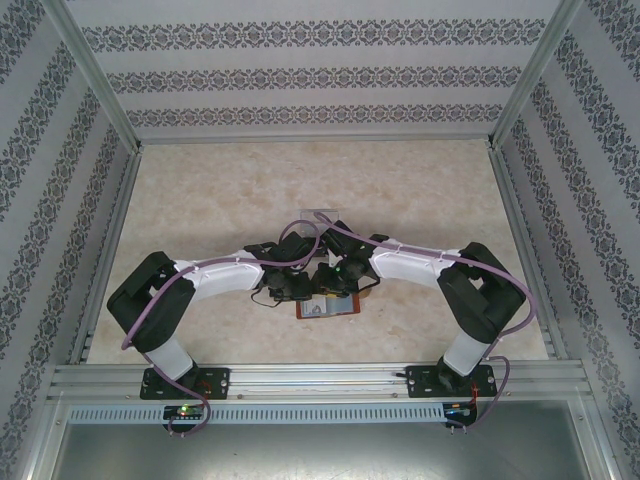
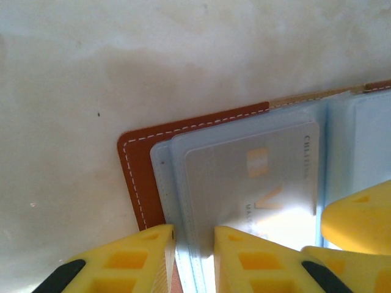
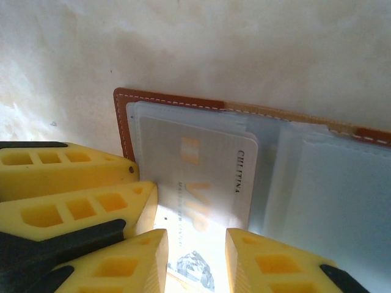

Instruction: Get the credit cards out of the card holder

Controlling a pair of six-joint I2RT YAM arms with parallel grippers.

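The reddish-brown card holder (image 1: 328, 307) lies open on the table between the two arms, its stitched leather corner (image 2: 135, 160) toward the left. A pale grey credit card (image 2: 256, 174) marked VIP (image 3: 201, 177) lies in the clear sleeves on its left half. My left gripper (image 2: 194, 247) is open and straddles the outer edge of those sleeves, its fingers (image 2: 125, 259) low over the leather. My right gripper (image 3: 195, 253) is open over the same card, one finger (image 3: 278, 262) on each side. Each gripper's yellow fingers also show in the other's wrist view, touching or nearly so.
The wallet's right half holds more bluish sleeves (image 3: 330, 201). A small pale flat object (image 1: 320, 213) lies just beyond the grippers. Beige tabletop (image 1: 220, 190) spreads around, fenced by an aluminium frame (image 1: 110, 250) and patterned walls.
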